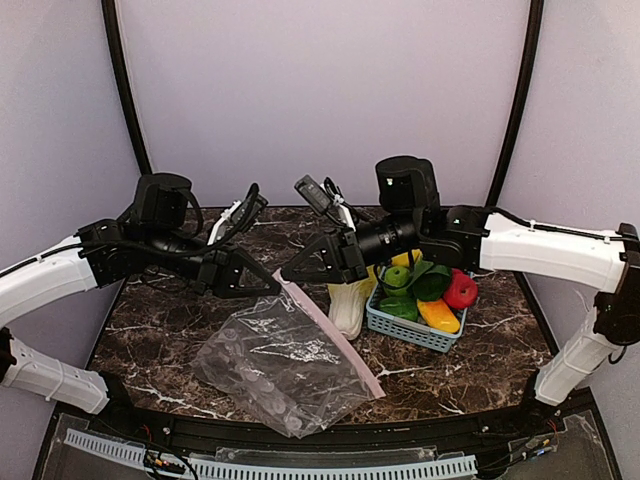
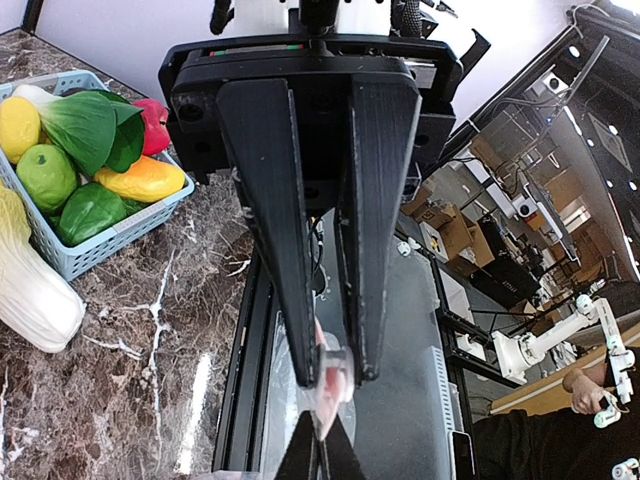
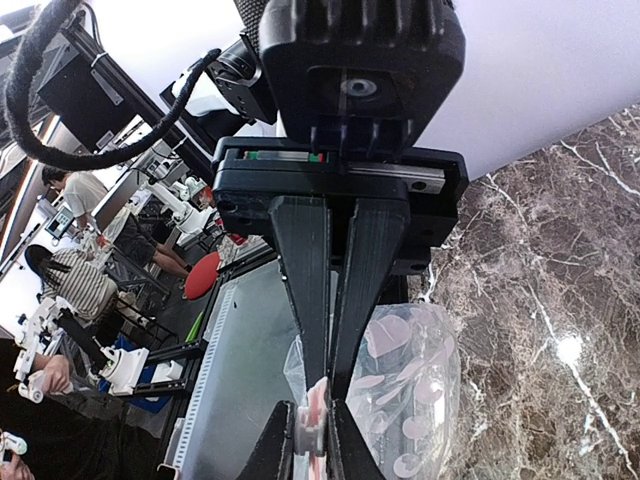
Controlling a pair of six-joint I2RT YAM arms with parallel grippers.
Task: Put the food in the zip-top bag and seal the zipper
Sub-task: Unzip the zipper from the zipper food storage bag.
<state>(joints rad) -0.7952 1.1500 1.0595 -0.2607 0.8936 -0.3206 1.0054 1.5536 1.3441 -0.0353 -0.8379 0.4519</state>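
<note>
Left gripper (image 2: pixel 337 380): jaws closed, pinching a pinkish fold of the zip-top bag (image 1: pixel 275 365) at its mouth. Right gripper (image 3: pixel 328 390): jaws likewise clamped on that pink edge, tips nearly meeting the left's in the top view, at the far end of the zipper (image 1: pixel 332 340). The rest of the bag hangs empty from the grippers. Food not loaded: napa cabbage (image 1: pixel 348 305) stands against the blue basket (image 1: pixel 400 330); lemon (image 2: pixel 18 125), green apple (image 2: pixel 45 175), pepper (image 2: pixel 145 180) and red fruit (image 2: pixel 152 120) sit inside it with a leafy green (image 2: pixel 90 125). Risks, as judged: both grips sit at one corner, so pulling apart may stretch or tear the film rather than open the mouth; thin slick plastic may slip from either pinch; if moved, the floppy body could drag against the cabbage and tip it. Cannot tell whether the mouth is sealed. Writing: none legible on bag, basket or grippers.
</note>
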